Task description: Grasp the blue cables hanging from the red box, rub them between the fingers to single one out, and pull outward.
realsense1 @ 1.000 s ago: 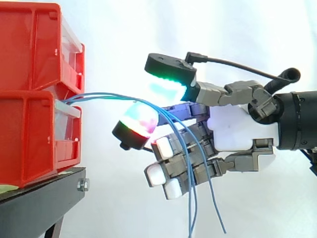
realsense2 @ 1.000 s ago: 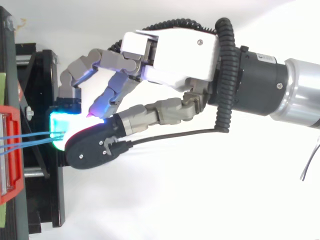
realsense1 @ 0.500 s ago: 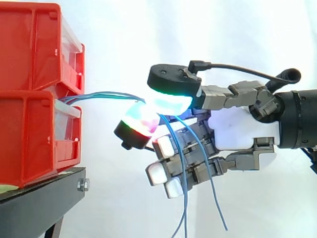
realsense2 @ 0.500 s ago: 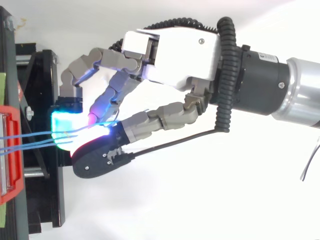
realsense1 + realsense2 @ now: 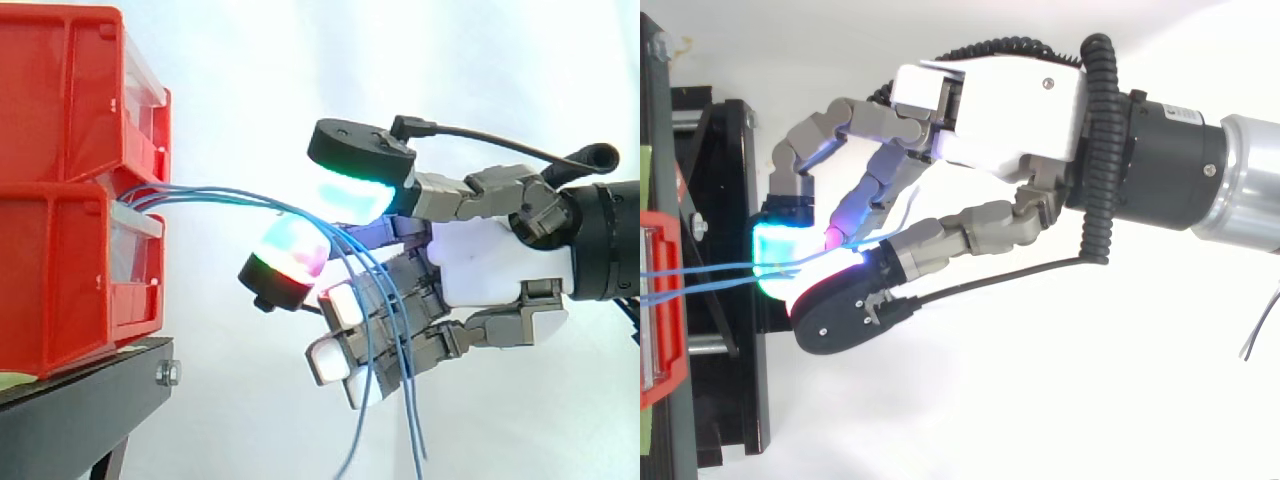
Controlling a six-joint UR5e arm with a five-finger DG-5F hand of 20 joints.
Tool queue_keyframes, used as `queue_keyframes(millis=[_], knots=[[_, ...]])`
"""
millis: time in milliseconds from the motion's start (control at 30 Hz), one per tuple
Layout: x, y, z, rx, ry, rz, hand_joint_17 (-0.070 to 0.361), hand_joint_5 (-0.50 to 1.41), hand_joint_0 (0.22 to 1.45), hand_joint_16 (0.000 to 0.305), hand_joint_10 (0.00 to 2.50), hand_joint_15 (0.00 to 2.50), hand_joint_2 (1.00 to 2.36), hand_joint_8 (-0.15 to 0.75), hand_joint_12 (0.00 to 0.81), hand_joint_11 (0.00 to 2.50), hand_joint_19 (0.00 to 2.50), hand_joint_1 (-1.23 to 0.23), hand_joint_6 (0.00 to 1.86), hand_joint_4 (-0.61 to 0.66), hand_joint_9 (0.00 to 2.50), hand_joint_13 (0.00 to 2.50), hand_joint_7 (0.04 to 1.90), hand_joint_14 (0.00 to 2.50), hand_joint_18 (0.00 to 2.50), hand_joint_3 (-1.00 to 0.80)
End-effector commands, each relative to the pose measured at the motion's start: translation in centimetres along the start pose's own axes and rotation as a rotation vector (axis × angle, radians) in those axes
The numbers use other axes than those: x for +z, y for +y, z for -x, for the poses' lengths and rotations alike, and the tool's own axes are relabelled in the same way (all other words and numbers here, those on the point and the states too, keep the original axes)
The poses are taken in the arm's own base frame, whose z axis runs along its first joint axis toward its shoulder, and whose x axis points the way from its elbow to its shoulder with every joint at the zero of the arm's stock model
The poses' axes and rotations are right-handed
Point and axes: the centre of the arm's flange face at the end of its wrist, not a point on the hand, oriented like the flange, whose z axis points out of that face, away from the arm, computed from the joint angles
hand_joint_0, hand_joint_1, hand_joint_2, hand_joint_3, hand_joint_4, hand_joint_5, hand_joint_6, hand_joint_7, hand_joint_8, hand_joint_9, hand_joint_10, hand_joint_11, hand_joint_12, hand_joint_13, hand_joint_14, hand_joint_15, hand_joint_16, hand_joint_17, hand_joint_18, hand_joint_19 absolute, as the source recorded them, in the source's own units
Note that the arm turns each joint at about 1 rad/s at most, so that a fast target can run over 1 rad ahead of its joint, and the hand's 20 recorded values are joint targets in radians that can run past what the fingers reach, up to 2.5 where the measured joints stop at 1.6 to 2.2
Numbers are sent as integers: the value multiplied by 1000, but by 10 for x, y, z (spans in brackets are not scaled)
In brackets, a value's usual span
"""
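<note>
The hand (image 5: 490,265) reaches in level from the right with open space above, below and behind it, and a clear stretch between it and the bins' front edge. Its fingers are curled. Two thick rounded fingertips (image 5: 355,195), glowing cyan-green with some red, close narrowly on the blue cables (image 5: 220,195), which pass between them; the other fingers fold below with pale pads. The cables are thin, smooth strands. They leave the front of the lower red box (image 5: 60,280) in a shallow arc, run close together into the pinch, then hang loose in front of the curled fingers, spreading towards the bottom edge. From above they lie almost parallel across the gap. The glossy plastic box sits under a second red bin (image 5: 60,90) on a black stand (image 5: 80,400) with a square front corner, before a white curtain (image 5: 300,60).
</note>
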Motion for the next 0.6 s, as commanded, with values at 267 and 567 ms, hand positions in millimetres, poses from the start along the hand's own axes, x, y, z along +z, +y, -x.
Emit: queue_keyframes(millis=[267,567], knots=[[0,0,-1,0,1,1,111,-154,602,49,22,562,1009,301,354,655,617,-670,882,70,1110,905,934,22,782,-334],[0,0,-1,0,0,0,106,-163,660,47,22,539,1015,297,350,681,581,-855,905,-7,1064,903,974,20,800,-180]])
